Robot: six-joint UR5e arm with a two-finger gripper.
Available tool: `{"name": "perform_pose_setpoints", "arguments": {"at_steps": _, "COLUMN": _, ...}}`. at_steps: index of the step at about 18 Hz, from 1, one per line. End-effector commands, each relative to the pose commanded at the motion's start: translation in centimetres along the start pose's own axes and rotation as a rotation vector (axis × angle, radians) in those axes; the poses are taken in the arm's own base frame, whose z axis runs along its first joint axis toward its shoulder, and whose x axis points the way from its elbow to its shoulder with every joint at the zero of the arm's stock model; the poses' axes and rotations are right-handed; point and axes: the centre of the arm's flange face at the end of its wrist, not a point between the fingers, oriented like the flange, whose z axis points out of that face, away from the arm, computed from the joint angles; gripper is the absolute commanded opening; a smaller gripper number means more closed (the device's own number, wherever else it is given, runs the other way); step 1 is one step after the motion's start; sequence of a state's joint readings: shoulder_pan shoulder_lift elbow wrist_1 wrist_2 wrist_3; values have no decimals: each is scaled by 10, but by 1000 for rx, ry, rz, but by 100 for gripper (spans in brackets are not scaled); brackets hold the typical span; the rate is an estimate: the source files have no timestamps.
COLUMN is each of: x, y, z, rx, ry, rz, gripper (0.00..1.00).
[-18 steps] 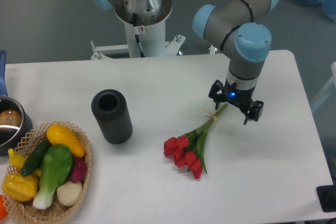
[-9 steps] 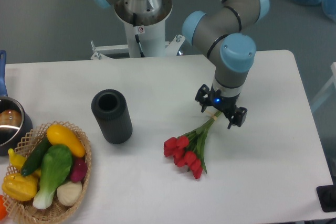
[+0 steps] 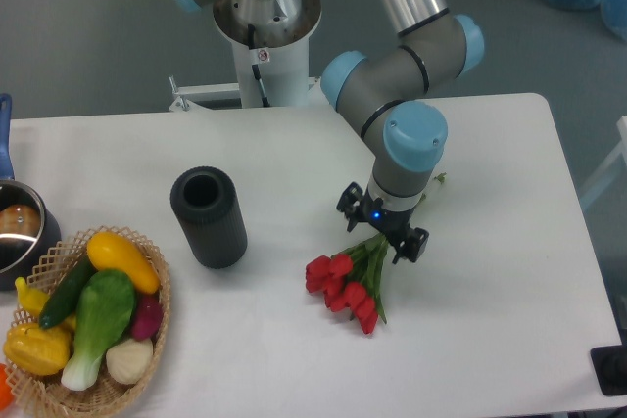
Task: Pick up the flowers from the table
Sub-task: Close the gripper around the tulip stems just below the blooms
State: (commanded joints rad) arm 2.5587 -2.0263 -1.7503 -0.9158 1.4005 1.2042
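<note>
The flowers (image 3: 345, 288), red tulip heads on green stems, lie on the white table (image 3: 500, 330) right of centre, heads pointing to the lower left. My gripper (image 3: 382, 224) is directly over the middle of the stems, pointing down. Its two fingers (image 3: 350, 201) stand apart, one on each side of the stems, so it is open. The arm hides the pale band and most of the upper stems; only the stem tip (image 3: 437, 179) shows beyond the wrist.
A black cylindrical cup (image 3: 208, 217) stands left of the flowers. A wicker basket (image 3: 147, 359) of vegetables sits at the front left, with a metal pot (image 3: 18, 232) behind it. The robot's base (image 3: 266, 36) stands at the table's far edge.
The gripper has moved left and toward the front along the stems, from near the stem ends to over their middle. It has stayed open. The flowers have not moved.
</note>
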Motion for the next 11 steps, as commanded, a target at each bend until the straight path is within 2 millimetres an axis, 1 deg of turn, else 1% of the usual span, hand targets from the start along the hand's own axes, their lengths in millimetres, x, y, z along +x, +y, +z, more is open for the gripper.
{"name": "perform_pose_setpoints", "arguments": {"at_steps": 1, "x": 0, "y": 0, "z": 0, "rx": 0, "ry": 0, "rz": -8, "gripper": 65}}
{"name": "perform_pose_setpoints", "arguments": {"at_steps": 2, "x": 0, "y": -1, "z": 0, "rx": -1, "ry": 0, "rz": -17, "gripper": 58}}
{"name": "perform_pose_setpoints", "arguments": {"at_steps": 3, "x": 2, "y": -3, "z": 2, "rx": -3, "ry": 3, "rz": -25, "gripper": 47}}
{"name": "perform_pose_setpoints", "arguments": {"at_steps": 4, "x": 2, "y": -2, "z": 2, "rx": -5, "ry": 1, "rz": -36, "gripper": 33}}
{"name": "perform_pose_setpoints", "arguments": {"at_steps": 7, "x": 0, "y": -3, "z": -3, "rx": -1, "ry": -6, "rz": -56, "gripper": 4}}
{"name": "perform_pose_setpoints", "arguments": {"at_steps": 8, "x": -1, "y": -3, "z": -5, "rx": -1, "ry": -10, "rz": -72, "gripper": 0}}
{"name": "perform_pose_setpoints", "arguments": {"at_steps": 11, "x": -14, "y": -2, "z": -23, "rx": 6, "ry": -48, "rz": -115, "gripper": 0}}
